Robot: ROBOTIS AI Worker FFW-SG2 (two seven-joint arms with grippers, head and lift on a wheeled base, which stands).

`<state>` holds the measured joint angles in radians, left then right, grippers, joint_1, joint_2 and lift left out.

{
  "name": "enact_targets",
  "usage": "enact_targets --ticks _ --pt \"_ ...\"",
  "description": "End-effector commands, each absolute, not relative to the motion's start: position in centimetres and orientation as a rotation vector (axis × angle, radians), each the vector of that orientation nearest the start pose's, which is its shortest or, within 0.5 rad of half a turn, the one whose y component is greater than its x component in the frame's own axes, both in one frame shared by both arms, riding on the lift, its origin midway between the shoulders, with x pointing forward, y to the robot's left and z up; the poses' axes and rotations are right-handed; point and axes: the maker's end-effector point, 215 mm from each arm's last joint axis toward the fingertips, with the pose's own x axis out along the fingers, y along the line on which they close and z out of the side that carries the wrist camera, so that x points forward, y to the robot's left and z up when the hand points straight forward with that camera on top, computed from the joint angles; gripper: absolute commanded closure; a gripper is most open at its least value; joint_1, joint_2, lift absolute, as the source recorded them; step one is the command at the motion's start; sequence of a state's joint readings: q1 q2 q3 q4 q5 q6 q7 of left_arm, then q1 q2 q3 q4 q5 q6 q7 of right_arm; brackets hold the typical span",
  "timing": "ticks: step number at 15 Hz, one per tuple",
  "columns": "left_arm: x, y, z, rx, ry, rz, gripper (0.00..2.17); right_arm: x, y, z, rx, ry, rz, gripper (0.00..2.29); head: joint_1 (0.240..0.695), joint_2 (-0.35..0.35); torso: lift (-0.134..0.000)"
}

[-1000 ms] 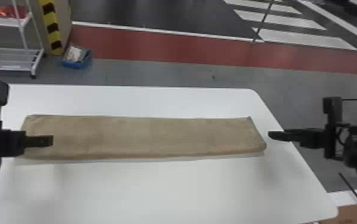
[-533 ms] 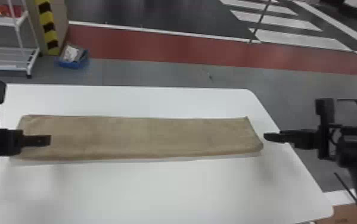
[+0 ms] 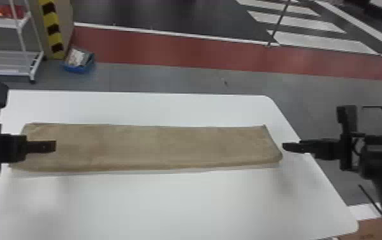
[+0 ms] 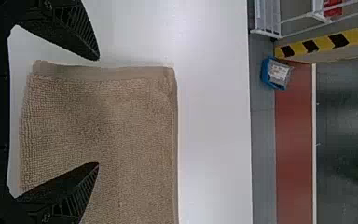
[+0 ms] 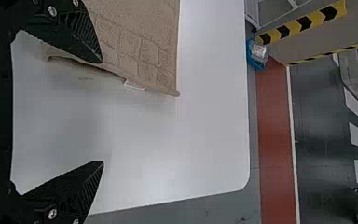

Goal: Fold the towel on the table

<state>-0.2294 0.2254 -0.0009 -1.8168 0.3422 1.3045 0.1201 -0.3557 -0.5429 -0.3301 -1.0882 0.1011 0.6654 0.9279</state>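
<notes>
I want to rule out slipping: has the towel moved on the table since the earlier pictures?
No. In the head view, the towel keeps its place against the far right corner of the table.

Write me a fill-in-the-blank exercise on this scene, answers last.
The towel lies on a ____ table. The left hand, above the towel, has its fingers ____. The hand just beyond the towel's end is the robot's ____ one. The bin on the floor is ____.

Missing words: white; open; right; blue.
</notes>
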Motion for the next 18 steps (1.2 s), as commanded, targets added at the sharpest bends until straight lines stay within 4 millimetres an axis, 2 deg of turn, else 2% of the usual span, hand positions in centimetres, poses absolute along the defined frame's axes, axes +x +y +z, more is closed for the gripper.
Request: enact_targets --ticks 1,11,18 --pt "55.9 27.5 -41.8 0.014 0.817 -0.018 0.09 54.5 -53.6 -43.2 0.068 0.734 0.236 0.12 0.695 -0.255 -0.128" --pt "56.1 27.8 -41.9 0.023 0.814 -0.009 0.09 55.2 -53.1 -43.6 0.077 0.734 0.248 0.12 0.695 -0.249 -0.128" --pt "56.0 28.2 -41.9 0.027 0.815 -0.003 0.09 56.3 -51.2 -43.9 0.1 0.743 0.286 0.12 0.695 -0.23 -0.128"
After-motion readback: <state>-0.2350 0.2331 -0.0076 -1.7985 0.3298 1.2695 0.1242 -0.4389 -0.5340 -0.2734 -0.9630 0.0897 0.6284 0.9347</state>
